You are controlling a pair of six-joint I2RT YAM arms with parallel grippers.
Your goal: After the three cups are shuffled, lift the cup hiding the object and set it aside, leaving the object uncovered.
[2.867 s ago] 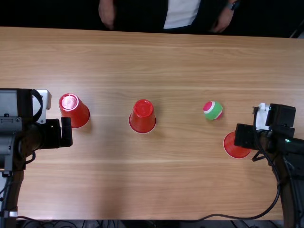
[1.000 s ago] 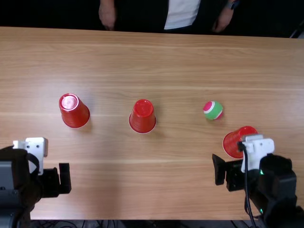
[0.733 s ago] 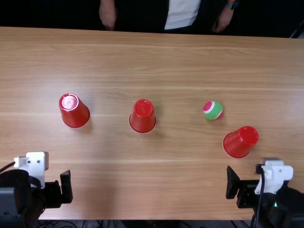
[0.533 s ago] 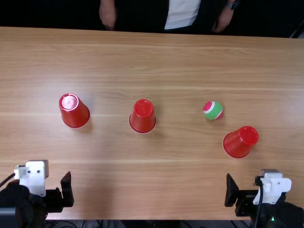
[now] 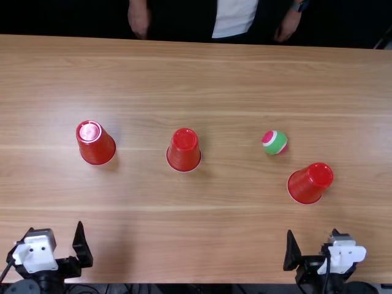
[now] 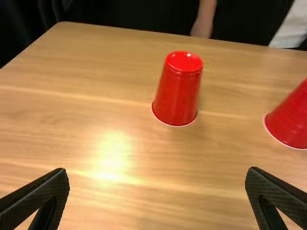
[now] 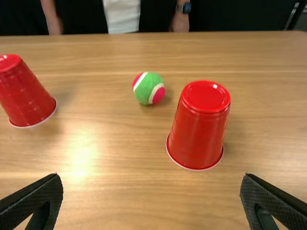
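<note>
- The light brown wooden table (image 5: 196,73) spans the top view, its grain running side to side.
- The left gripper (image 6: 156,172) sits at the table's near edge on the left. Its two flat black fingers are spread wide, with only bare wood between them.
- The right gripper (image 7: 150,178) sits at the near edge on the right. It is spread just as wide and holds nothing.
- The left red plastic cup (image 5: 95,142) stands mouth down on the left part of the table, well apart from the others.
- The middle red plastic cup (image 5: 184,150) stands mouth down near the table's centre, roughly in line with the left one.
- The right red plastic cup (image 5: 309,182) stands mouth down, nearer the robot's edge than the other two. It is the cup closest to the right gripper, and its flat base faces up in the right wrist view.
- The small green, pink and white ball (image 5: 274,142) lies uncovered on the wood between the middle and right cups. It is near the right cup on that cup's far-left side and touches neither.
</note>
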